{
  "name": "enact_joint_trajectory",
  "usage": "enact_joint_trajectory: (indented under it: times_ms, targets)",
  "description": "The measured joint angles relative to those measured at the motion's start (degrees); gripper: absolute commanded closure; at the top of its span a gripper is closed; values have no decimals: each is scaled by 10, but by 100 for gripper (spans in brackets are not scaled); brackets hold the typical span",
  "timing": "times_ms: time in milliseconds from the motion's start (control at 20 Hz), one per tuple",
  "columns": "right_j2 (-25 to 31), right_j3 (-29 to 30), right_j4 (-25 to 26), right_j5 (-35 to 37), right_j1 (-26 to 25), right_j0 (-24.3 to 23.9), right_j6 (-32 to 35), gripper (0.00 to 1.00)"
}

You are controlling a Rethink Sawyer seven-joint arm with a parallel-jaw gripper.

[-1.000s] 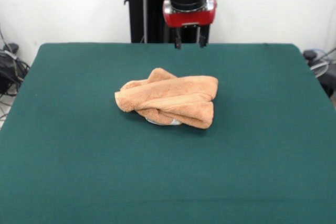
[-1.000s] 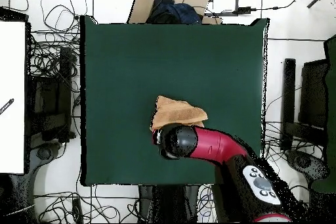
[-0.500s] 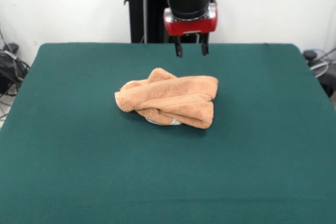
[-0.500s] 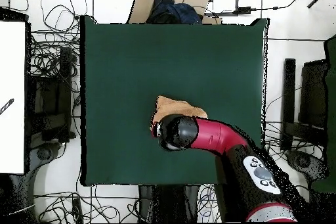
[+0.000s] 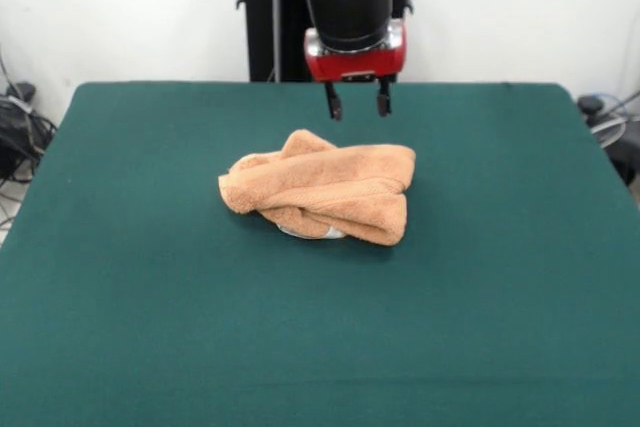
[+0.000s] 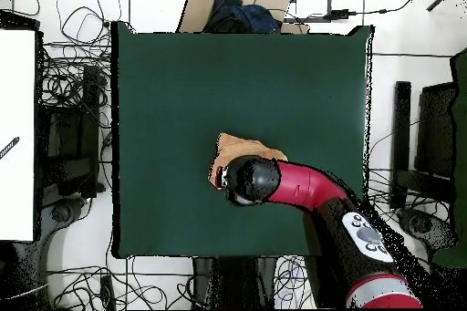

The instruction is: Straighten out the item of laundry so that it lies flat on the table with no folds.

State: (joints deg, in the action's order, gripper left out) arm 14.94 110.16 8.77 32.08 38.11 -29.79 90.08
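An orange towel is lying bunched in thick folds near the green table's centre. The claw is hovering spread and empty at the towel's twelve o'clock. Pinching several layers together would likely lift the bundle without unfolding it.

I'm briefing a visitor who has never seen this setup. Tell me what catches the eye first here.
First, the crumpled orange-tan towel, bunched in thick folds near the middle of the dark green table. Next, the red and black arm, its open gripper hanging in the air just behind the towel, not touching it.
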Motion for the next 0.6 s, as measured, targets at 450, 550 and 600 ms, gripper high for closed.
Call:
enact_joint_trajectory:
  times_ms: [450, 550, 600]
  targets:
    - [5, -19, 22, 1, -37, -15, 0, 0]
    - [5, -19, 26, 1, -43, -15, 0, 0]
    - [5, -19, 28, 1, -46, -15, 0, 0]
